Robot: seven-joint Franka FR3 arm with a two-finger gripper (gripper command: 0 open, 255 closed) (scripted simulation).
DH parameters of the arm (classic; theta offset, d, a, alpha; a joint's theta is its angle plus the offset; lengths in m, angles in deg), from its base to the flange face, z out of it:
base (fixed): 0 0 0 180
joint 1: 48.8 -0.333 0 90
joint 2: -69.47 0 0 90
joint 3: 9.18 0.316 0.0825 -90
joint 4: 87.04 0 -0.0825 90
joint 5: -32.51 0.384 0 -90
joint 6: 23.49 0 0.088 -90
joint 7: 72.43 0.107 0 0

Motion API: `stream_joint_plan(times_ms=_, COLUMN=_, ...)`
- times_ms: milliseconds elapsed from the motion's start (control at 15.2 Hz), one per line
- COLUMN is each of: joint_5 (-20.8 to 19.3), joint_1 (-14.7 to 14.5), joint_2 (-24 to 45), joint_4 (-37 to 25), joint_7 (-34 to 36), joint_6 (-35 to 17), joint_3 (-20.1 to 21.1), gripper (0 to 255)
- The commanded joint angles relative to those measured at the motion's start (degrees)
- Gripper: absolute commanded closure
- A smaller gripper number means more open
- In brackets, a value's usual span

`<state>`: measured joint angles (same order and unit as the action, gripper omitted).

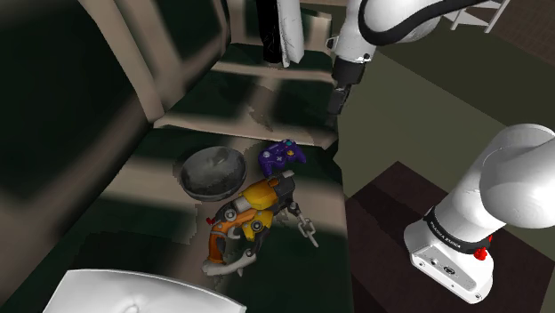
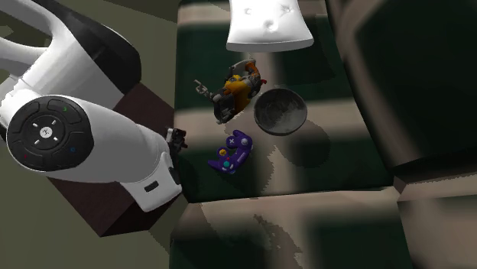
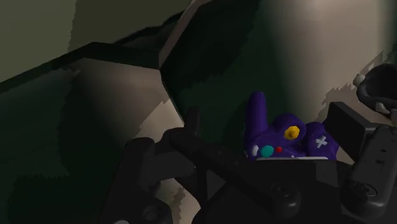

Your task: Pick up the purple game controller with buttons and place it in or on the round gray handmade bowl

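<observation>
The purple game controller (image 1: 282, 157) (image 2: 232, 153) lies flat on a dark green surface, its coloured buttons facing up. Close beside it, toward the shoulder view's left, sits the round grey bowl (image 1: 212, 172) (image 2: 280, 111) with nothing in it. My black gripper (image 1: 336, 100) (image 2: 178, 141) hangs in the air above the surface's edge, up and to the right of the controller in the shoulder view. In the wrist view the controller (image 3: 283, 137) lies beyond the gripper (image 3: 270, 153), whose fingers stand apart and hold nothing. It is open.
An orange and yellow toy robot (image 1: 252, 218) (image 2: 233, 90) lies right beside both controller and bowl. A white cushion (image 1: 142, 293) (image 2: 267, 23) rests farther along the surface. The surface's edge (image 1: 342, 182) drops to the floor beside the dark stand (image 1: 391, 231).
</observation>
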<state>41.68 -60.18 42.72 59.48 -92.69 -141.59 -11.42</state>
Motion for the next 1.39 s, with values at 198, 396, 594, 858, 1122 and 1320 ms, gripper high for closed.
stream_joint_plan(times_ms=198, joint_5=4.48, joint_1=-4.01, joint_2=10.11, joint_4=-0.17, joint_7=-9.64, joint_6=-10.25, joint_3=-0.9, gripper=0)
stream_joint_plan(times_ms=396, joint_5=8.08, joint_1=-6.36, joint_2=16.32, joint_4=-1.31, joint_7=-15.92, joint_6=-15.19, joint_3=-1.01, gripper=0)
stream_joint_plan(times_ms=594, joint_5=9.39, joint_1=-6.95, joint_2=18.47, joint_4=-1.05, joint_7=-17.36, joint_6=-17.56, joint_3=-0.76, gripper=0)
stream_joint_plan(times_ms=858, joint_5=10.9, joint_1=-7.56, joint_2=20.96, joint_4=-0.2, joint_7=-18.31, joint_6=-20.89, joint_3=-0.42, gripper=0)
stream_joint_plan(times_ms=1122, joint_5=11.56, joint_1=-7.8, joint_2=22.01, joint_4=0.07, joint_7=-18.73, joint_6=-22.18, joint_3=-0.27, gripper=0)
stream_joint_plan(times_ms=1320, joint_5=11.57, joint_1=-7.8, joint_2=22.01, joint_4=0.07, joint_7=-18.73, joint_6=-22.18, joint_3=-0.27, gripper=0)
